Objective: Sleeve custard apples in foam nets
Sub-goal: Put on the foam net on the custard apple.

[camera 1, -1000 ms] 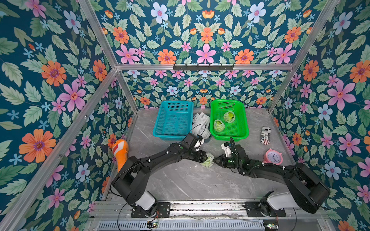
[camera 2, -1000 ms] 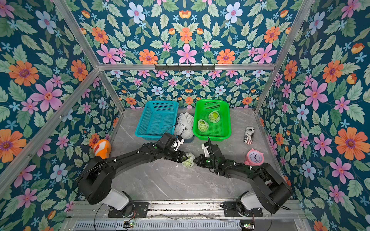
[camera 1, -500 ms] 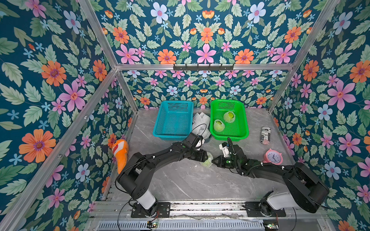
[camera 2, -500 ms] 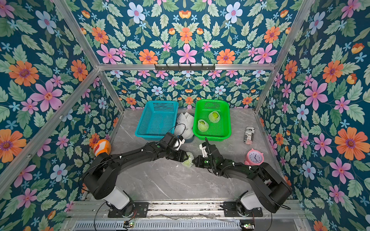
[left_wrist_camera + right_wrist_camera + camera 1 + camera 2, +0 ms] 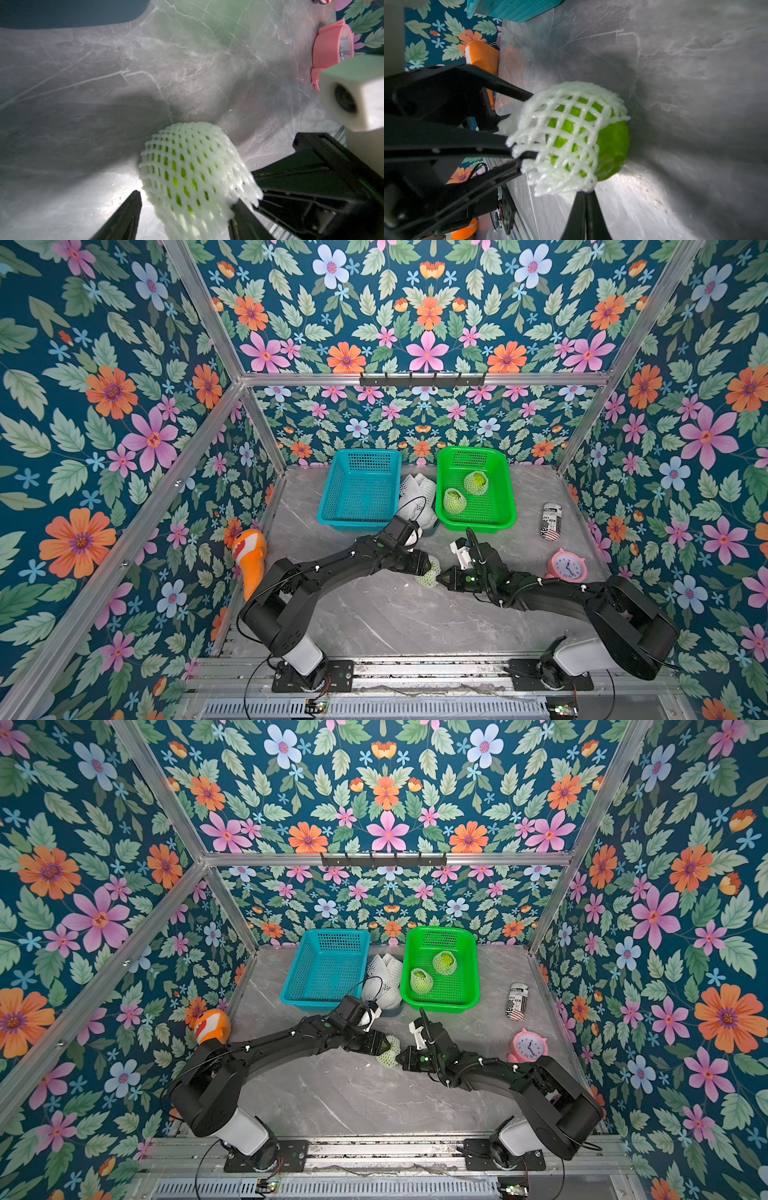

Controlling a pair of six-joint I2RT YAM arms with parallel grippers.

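Note:
A bright green custard apple sits low over the table's middle, partly covered by a white foam net. My left gripper straddles the netted fruit and holds it; the net's edge lies over its fingertips. From the opposite side my right gripper is shut on the net's rim, close against the fruit. Two more custard apples in nets lie in the green basket. A pile of spare foam nets lies between the two baskets.
The empty blue basket stands at the back, left of the green one. An orange clownfish toy leans at the left wall. A printed can and a pink alarm clock sit near the right wall.
The right gripper has edged a little toward the left one with the net's rim in it. The left arm has shifted slightly; the fruit has stayed where it was.

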